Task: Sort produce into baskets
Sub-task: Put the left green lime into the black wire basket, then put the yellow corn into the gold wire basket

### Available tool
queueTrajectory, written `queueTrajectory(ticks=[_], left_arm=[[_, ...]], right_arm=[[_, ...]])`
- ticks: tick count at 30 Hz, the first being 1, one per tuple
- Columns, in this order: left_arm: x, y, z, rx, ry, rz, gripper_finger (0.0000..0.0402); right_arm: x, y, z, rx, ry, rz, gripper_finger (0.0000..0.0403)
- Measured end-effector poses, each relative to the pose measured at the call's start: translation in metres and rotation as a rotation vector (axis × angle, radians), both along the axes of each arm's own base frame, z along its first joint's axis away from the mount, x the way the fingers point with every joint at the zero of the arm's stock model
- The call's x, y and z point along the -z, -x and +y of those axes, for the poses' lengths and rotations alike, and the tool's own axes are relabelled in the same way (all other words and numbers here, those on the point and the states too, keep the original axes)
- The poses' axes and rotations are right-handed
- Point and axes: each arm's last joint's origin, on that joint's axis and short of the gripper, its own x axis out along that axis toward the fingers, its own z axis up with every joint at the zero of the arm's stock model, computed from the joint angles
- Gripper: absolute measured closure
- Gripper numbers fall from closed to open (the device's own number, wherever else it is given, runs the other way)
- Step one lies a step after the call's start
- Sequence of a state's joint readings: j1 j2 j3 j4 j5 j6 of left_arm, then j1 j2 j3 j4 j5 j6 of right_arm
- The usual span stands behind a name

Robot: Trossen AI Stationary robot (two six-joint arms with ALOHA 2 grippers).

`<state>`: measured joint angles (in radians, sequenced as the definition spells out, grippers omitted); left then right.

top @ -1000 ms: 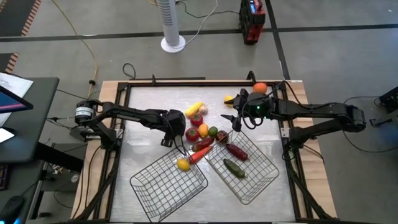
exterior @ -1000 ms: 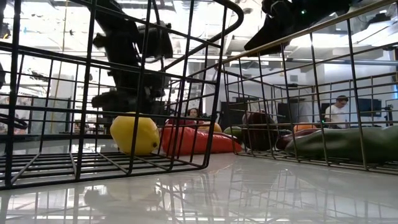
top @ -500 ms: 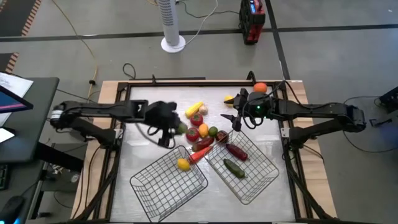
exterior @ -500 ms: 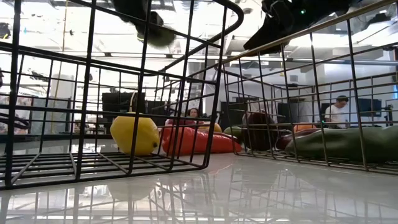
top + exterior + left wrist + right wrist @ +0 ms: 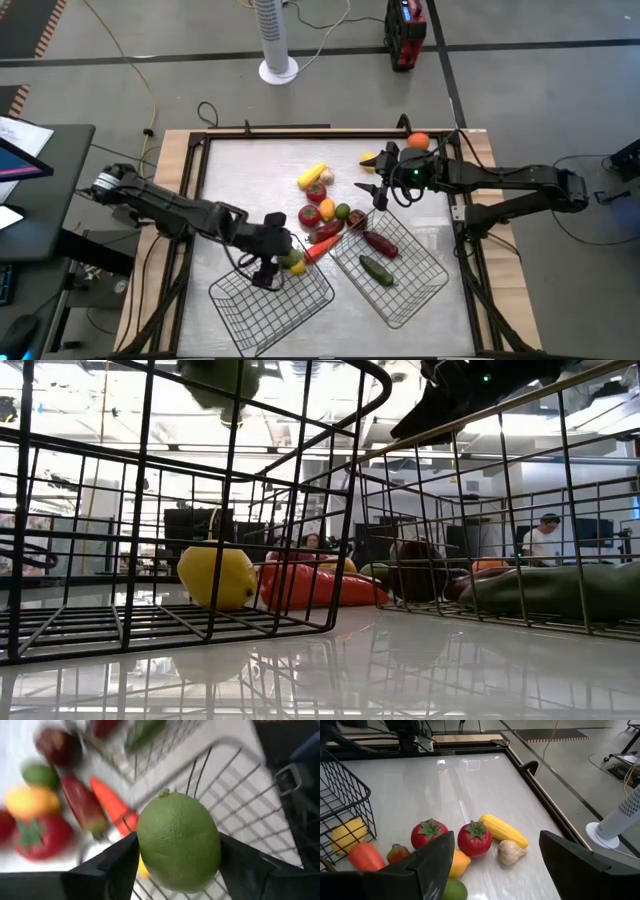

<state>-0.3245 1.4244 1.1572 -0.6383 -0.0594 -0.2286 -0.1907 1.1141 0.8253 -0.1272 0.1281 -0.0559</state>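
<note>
Hovering over the left black wire-mesh basket [image 5: 270, 297], the left gripper [image 5: 279, 262] carries a round green lime [image 5: 178, 848] between its fingers. Judging the jaws' spread is not possible; let go near the rim, the fruit could roll out. Right gripper [image 5: 383, 189] waits open above the table.

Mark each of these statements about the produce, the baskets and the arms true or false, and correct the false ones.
1. A green lime sits between the left gripper's jaws. True.
2. The left basket already holds a yellow lemon. True.
3. The right basket is empty. False: it holds a green cucumber and a dark red piece.
4. The right gripper holds a tomato. False: its jaws are open, holding nothing.
5. Corn lies loose on the table. True.
</note>
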Motion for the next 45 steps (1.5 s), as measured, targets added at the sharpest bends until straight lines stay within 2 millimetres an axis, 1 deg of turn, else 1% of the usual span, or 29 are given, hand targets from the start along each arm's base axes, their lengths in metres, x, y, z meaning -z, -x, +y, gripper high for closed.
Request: queueTrajectory(ticks=[3, 7, 9, 11, 14, 18, 21, 26, 28, 30, 33, 35, 38, 40, 45], left_arm=[[0.011, 0.0, -0.002, -0.017, 0.019, 0.088, 0.0131], [0.012, -0.001, -0.002, -0.005, 0.034, 0.094, 0.0116], [0.007, -0.003, 0.0, -0.016, 0.004, 0.079, 0.0115], [-0.005, -0.006, 0.005, -0.061, -0.04, 0.045, 0.0114], [-0.022, -0.013, 0.019, -0.148, -0.111, -0.028, 0.0115], [-0.036, -0.02, 0.049, -0.232, -0.138, -0.052, 0.0122], [-0.034, -0.022, 0.081, -0.293, -0.162, -0.022, 0.0129], [-0.029, -0.022, 0.139, -0.33, -0.165, 0.013, 0.0142], [-0.024, -0.024, 0.163, -0.364, -0.132, 0.017, 0.0144], [-0.014, -0.025, 0.187, -0.404, -0.079, 0.043, 0.0145], [0.013, -0.032, 0.217, -0.455, -0.026, 0.127, 0.0145], [0.032, -0.038, 0.229, -0.457, -0.027, 0.189, 0.0145], [0.049, -0.05, 0.244, -0.453, -0.042, 0.245, 0.0145], [0.054, -0.059, 0.252, -0.461, -0.044, 0.26, 0.0145], [0.054, -0.079, 0.27, -0.507, -0.032, 0.257, 0.0145]], right_arm=[[0.0, 0.0, 0.0, -0.003, -0.003, -0.001, 0.0084], [0.0, 0.0, 0.0, -0.006, -0.001, 0.0, 0.0084], [0.0, 0.0, 0.0, -0.006, 0.0, 0.0, 0.0084], [0.0, 0.0, 0.0, -0.007, 0.001, 0.0, 0.0084], [0.0, 0.0, 0.0, -0.021, 0.015, 0.005, 0.0084], [0.006, 0.001, -0.007, -0.013, 0.04, -0.018, 0.0084], [0.016, 0.005, -0.015, 0.023, 0.042, -0.028, 0.0084], [0.018, 0.012, -0.028, 0.07, 0.033, -0.039, 0.0084], [0.017, 0.013, -0.032, 0.083, 0.035, -0.051, 0.0084], [0.015, 0.014, -0.034, 0.095, 0.04, -0.062, 0.0084], [0.012, 0.015, -0.036, 0.1, 0.059, -0.087, 0.0084], [0.012, 0.016, -0.037, 0.101, 0.067, -0.082, 0.0084], [0.012, 0.017, -0.037, 0.1, 0.065, -0.073, 0.0084], [0.012, 0.017, -0.036, 0.097, 0.064, -0.072, 0.0084], [0.01, 0.018, -0.035, 0.089, 0.068, -0.085, 0.0084]])
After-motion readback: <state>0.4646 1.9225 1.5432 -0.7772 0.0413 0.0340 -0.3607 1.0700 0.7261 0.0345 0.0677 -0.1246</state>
